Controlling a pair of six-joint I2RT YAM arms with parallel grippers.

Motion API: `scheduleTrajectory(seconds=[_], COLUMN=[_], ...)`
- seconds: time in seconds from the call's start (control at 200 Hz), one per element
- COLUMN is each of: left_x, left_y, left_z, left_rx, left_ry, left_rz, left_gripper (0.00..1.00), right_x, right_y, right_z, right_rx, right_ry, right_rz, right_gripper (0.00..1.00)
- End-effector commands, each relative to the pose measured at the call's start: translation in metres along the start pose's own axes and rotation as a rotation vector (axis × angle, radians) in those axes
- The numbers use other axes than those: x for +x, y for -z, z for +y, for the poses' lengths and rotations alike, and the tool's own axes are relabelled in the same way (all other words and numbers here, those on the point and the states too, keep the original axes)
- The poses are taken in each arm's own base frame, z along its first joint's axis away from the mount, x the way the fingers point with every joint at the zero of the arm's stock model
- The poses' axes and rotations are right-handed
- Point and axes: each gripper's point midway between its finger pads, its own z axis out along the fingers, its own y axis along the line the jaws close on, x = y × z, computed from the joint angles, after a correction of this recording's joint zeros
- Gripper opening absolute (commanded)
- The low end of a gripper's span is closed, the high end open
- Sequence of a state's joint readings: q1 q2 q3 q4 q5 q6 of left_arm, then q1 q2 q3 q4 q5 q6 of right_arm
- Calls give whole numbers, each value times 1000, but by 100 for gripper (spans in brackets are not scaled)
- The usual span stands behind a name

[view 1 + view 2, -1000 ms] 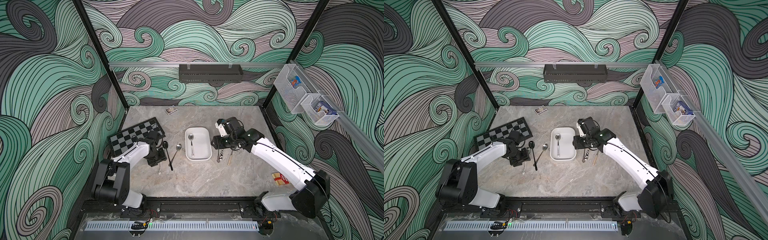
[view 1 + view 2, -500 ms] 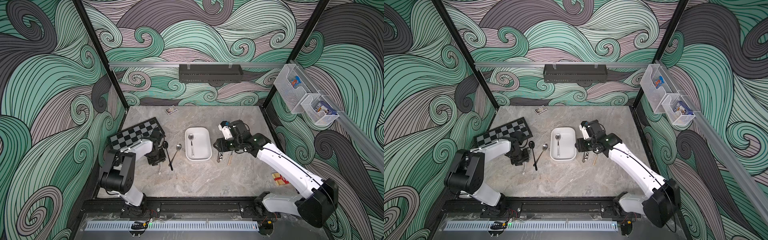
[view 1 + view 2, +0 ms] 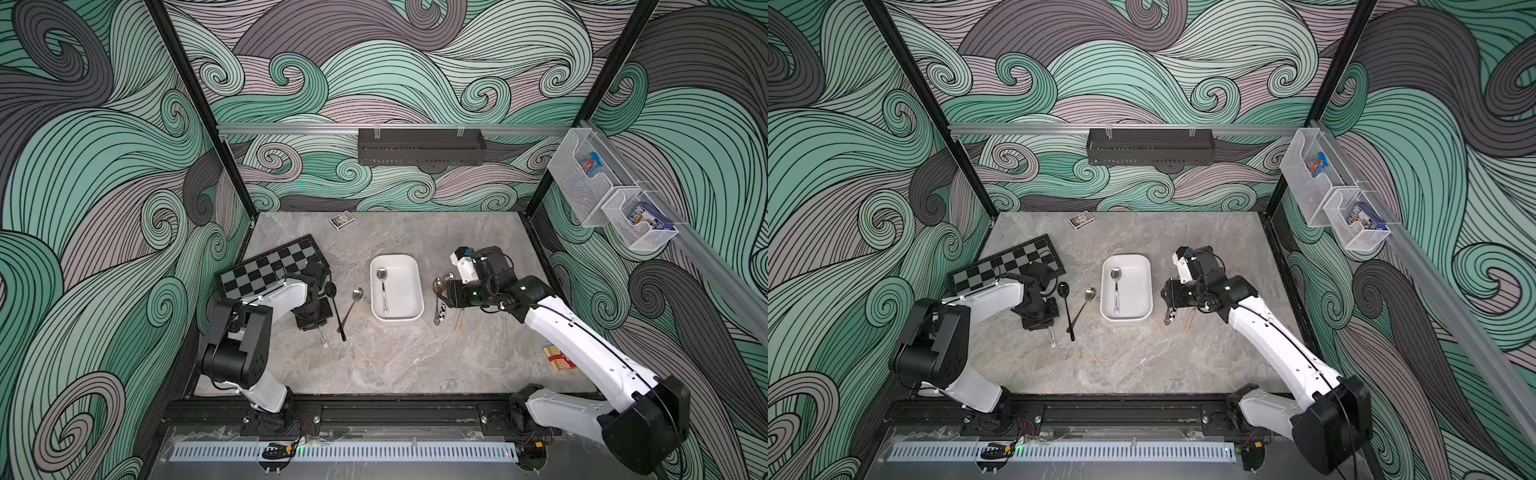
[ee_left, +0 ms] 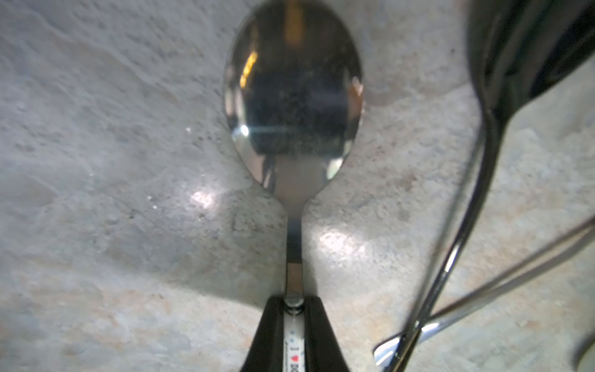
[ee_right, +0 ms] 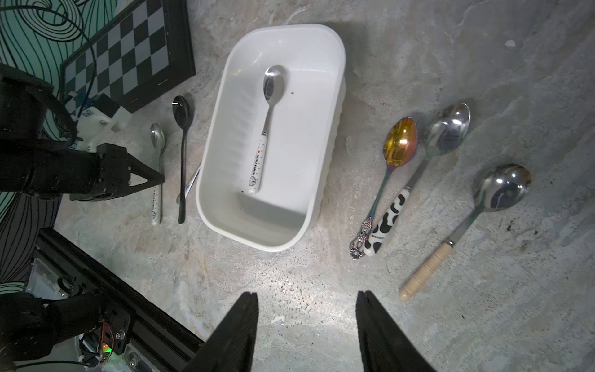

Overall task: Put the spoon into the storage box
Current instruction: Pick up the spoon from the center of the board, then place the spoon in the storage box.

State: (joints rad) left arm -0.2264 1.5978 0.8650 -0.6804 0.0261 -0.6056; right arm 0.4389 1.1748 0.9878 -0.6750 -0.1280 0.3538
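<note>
Your left gripper (image 4: 294, 304) has snapped in from half-open over the last second, and your right arm has drawn back a little from the storage box (image 3: 395, 318) toward its own side of the table.

Now look at the grip. The left fingers are clamped on the white-handled spoon (image 4: 293, 96), one on each side of the printed handle just behind the metal neck, bowl pointing straight ahead. That's a sensible hold: pinching across the narrow handle keeps the spoon in line with the wrist, so you can carry it over and lay it down lengthwise.

The spoon itself looks to be resting on the marble, out on the left of the box, not lifted as far as I can judge. Watch your neighbours. The black spoon (image 5: 181, 109) lies just beside it, crossed over a plain steel spoon (image 3: 357, 294), between you and the box. So go up before you go across.

One matching spoon (image 5: 272, 128) is already in the box, lying along its length, with room alongside. Your right gripper (image 5: 306, 296) hovers with its fingers spread and nothing between them, near the cow-patterned spoon (image 5: 389, 219) on the right of the box. It's clear of your lane, a good place to wait.
</note>
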Motion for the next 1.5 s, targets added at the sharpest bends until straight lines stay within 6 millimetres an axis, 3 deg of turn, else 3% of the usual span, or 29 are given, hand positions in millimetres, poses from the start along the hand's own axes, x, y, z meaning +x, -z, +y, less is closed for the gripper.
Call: scheduleTrajectory(seconds=[0.0, 0.185, 0.405, 0.48, 0.625, 0.715, 0.846, 1.081, 1.261, 1.496], left_x=[7, 7, 9, 9, 13, 16, 18, 14, 16, 4], left_y=[8, 42, 95, 117, 155, 158, 145, 101, 64, 36], left_z=[-5, -7, -22, -44, -110, -153, -197, -243, -249, -248], left_rx=[17, 35, 118, 141, 183, 159, 119, 84, 29, -24], left_ry=[-23, -39, -72, -118, -234, -322, -392, -406, -397, -368], left_rz=[-9, -79, -170, -210, -252, -243, -201, -119, -81, -85], left_gripper=[0, 0, 0, 0, 0, 0, 0, 0, 0, 0], right_x=[4, 18, 17, 15, 20, 22, 23, 20, 21, 23], right_y=[-4, -17, -14, -14, -19, -21, -23, -18, -19, -21], right_z=[-5, -18, -21, -24, -34, -39, -43, -56, -55, -53], right_rx=[-22, -15, -18, -15, 4, 12, 18, 33, 13, 2], right_ry=[-22, -57, -68, -74, -106, -118, -130, -177, -188, -190], right_rz=[-15, -12, -35, -48, -39, -36, -41, -77, -69, -59], right_gripper=[54, 53, 53, 53, 53, 52, 52, 52, 53, 53])
